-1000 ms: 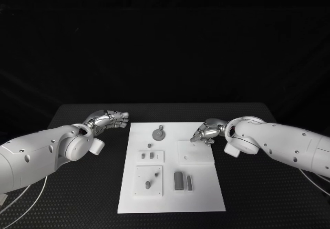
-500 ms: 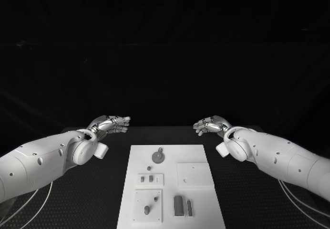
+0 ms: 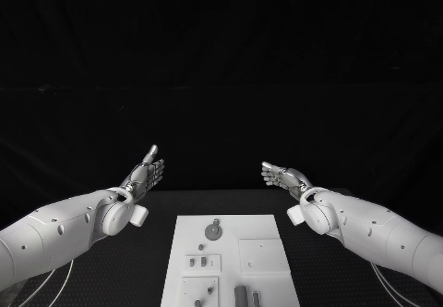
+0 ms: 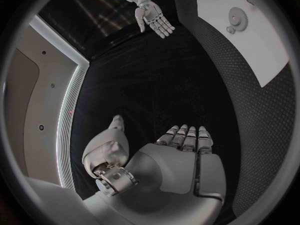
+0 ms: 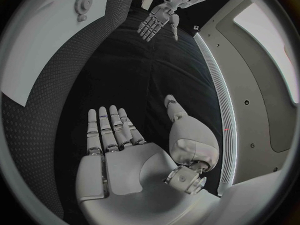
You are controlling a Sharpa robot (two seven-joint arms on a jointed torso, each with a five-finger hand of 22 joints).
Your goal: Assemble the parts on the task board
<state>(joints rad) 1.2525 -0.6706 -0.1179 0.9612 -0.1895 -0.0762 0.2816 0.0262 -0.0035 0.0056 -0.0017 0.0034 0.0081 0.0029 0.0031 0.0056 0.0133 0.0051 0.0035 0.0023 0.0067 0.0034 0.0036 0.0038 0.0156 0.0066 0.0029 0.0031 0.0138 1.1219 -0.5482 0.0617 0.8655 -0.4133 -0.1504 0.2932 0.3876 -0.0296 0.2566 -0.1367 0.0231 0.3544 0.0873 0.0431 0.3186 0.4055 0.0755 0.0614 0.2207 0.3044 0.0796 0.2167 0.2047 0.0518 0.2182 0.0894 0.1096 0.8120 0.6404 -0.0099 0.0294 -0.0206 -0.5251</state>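
both hands raised and empty, board untouched below

the task board (image 3: 228,220) lies flat in the middle of the black table (image 3: 323,281), its long sides running away from the robot. near the board's far edge, left of centre, sits a round grey gear-like part (image 3: 214,231) with a tiny piece (image 3: 201,247) just beside it toward the near side. in front of that, along the board's left side, a small raised plate carries two short grey parts (image 3: 198,261), and another plate closer to the near edge carries a couple more (image 3: 209,291). on the board's right side a plain white square plate (image 3: 263,254) lies flat, and closer to the near edge two upright grey parts (image 3: 246,297) stand side by side — they are cut off by the picture's edge.

neither hand touches the board or any part. the left hand (image 3: 145,174) is lifted well above the table, past the board's far left corner, fingers straight and side by side, thumb standing apart, palm bare. its wrist view shows the same — flat fingers (image 4: 187,137), nothing in them.

the right hand (image 3: 281,176) hovers past the far right corner, fingers stretched out and slightly spread, holding nothing; the right wrist view shows the flat empty palm (image 5: 125,170).
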